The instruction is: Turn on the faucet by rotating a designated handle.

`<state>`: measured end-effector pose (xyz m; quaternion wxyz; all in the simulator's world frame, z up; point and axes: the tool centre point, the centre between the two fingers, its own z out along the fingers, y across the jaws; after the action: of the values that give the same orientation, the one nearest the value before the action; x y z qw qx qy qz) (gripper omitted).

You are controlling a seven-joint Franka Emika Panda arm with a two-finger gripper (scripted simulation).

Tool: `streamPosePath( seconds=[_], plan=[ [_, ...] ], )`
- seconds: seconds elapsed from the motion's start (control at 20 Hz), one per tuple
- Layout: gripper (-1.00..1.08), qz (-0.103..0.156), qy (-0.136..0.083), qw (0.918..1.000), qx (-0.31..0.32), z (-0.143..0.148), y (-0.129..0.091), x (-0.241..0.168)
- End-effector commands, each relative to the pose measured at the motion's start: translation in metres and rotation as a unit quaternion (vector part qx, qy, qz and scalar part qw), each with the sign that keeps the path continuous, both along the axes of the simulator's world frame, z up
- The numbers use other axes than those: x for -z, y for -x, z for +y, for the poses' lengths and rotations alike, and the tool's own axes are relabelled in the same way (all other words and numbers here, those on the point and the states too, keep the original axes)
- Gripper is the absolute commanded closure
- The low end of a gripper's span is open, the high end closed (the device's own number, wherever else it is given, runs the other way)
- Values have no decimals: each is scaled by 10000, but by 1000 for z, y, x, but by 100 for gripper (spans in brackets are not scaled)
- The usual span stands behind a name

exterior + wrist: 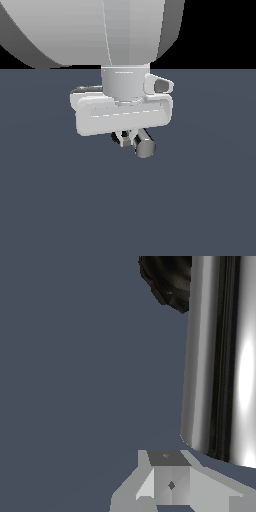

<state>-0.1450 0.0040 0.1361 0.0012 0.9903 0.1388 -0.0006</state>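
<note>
The white Panda arm fills the far upper part of the exterior view, lowered over the faucet, probably to push its handle. Its gripper hangs just above the chrome handle, which juts toward the camera. Whether the jaws are spread or clenched cannot be told. The black ridged base is cut off; the elbow stem is hidden.

Flat slate-grey floor, black backdrop behind

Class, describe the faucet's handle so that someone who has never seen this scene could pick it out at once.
Find the big white gripper hanging over the dark floor. Just under its body, a shiny chrome bar sticks out: the handle. Its bright cylinder and flat round end set it apart from the black ridged base.
</note>
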Motion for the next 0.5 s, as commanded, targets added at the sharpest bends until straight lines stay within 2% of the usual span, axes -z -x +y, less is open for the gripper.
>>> streamPosePath(
  seconds=[0.0,0.45],
  plan=[
    [108,-5,-3,10000,-48,1,-4,10],
    [108,-5,-12,9999,-132,3,-12,28]
  ],
)
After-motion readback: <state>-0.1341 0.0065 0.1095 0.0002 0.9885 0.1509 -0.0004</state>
